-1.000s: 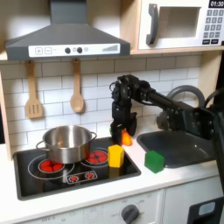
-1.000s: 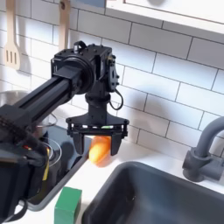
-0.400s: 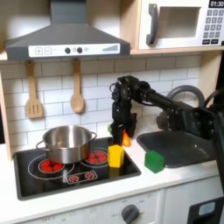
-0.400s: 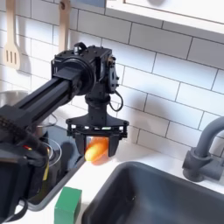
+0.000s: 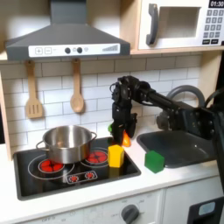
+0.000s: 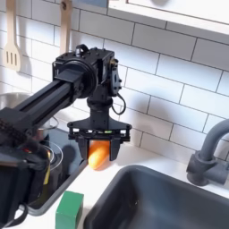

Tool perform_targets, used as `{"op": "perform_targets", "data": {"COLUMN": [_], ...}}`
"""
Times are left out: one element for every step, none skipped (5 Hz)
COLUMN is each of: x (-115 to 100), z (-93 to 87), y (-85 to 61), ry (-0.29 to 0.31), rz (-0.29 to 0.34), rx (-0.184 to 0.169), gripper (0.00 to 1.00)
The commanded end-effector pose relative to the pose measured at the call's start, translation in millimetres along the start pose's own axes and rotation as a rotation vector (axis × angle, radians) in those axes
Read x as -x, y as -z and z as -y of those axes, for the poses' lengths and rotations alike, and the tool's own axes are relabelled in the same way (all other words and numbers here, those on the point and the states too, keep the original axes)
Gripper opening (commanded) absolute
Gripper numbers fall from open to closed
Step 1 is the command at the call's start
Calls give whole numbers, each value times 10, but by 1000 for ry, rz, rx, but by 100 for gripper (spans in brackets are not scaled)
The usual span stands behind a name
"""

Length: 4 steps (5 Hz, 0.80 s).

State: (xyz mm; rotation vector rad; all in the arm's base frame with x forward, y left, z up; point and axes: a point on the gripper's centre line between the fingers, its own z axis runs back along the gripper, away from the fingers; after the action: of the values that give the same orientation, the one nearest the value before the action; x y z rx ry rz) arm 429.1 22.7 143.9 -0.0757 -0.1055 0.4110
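My black gripper (image 6: 100, 136) points down over the back of the counter, between the stove and the sink. Its jaws stand partly open. An orange carrot (image 6: 97, 156) sits just under and between the fingers (image 6: 77, 135), and both fingers touch its sides. In the first exterior view the gripper (image 5: 120, 132) hangs by the tiled wall with the carrot (image 5: 127, 138) at its tip. A yellow block (image 5: 115, 155) stands on the stove edge just in front of it.
A silver pot (image 5: 66, 142) sits on the black stove (image 5: 52, 173). A green block (image 5: 154, 161) lies on the counter by the sink (image 5: 179, 150); it also appears low in the second exterior view (image 6: 70, 210). A grey faucet (image 6: 207, 154) rises on the second exterior view's right. A spatula (image 5: 33, 92) and a spoon (image 5: 77, 87) hang on the wall.
In the second exterior view the gripper and the carrot have hardly moved. The jaws have partly closed.
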Motion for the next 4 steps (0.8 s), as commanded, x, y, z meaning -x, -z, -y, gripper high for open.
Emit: {"op": "perform_targets", "data": {"x": [-5,47,50,57], "z": [32,43,75,86], "y": [-114,-148,-237,-347], "ry": [-11,-13,3,8], "rz": [4,-28,-46,-45], "rx": [21,27,34,43], "gripper": [0,0,0,0]}}
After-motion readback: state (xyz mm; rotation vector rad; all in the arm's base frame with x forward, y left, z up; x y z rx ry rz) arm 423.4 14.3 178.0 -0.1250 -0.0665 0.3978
